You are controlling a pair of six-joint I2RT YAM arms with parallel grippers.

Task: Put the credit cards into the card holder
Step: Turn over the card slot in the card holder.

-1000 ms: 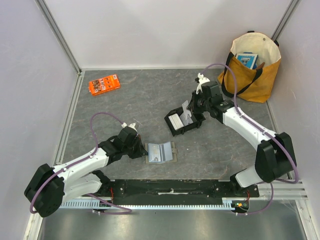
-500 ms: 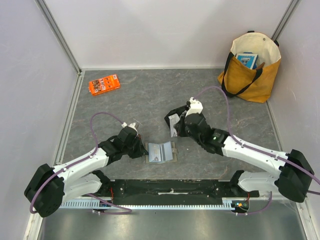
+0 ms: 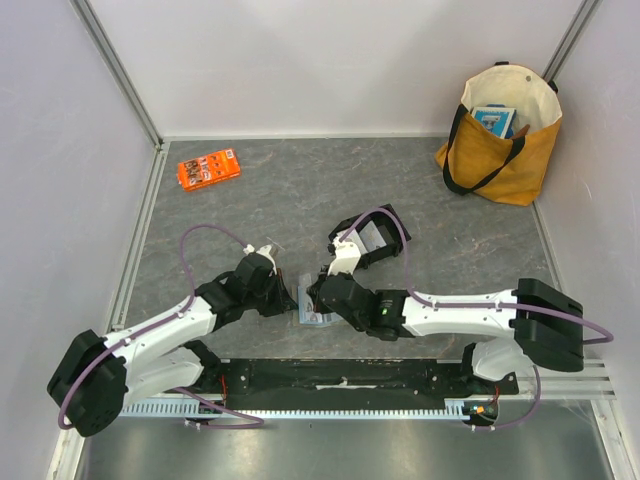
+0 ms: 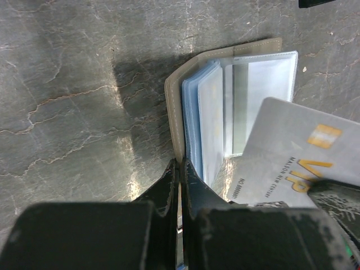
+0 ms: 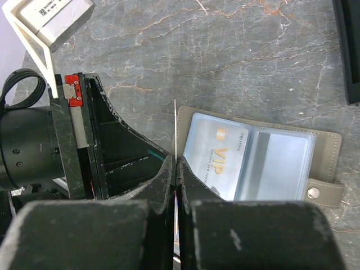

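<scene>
The left gripper (image 4: 180, 167) is pinching the holder (image 4: 174, 107) at its 9 o'clock edge. The right gripper (image 5: 175, 164) is clamping 1 card (image 4: 281, 152). Feeding it in shallow, corner-first into the sleeve (image 4: 261, 84), is looking safest.

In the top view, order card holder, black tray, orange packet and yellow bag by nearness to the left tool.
1. card holder, at the left tool
2. black tray, centre
3. orange packet, back left
4. yellow bag, back right

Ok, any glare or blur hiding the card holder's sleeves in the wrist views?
Left wrist: taupe-grey wallet-like card holder and silver VIP credit card sharp, mild sheen on clear sleeves, left gripper's fingers blurred. Right wrist: holder sharp, right gripper's fingers soft, nothing hidden by glare.
</scene>
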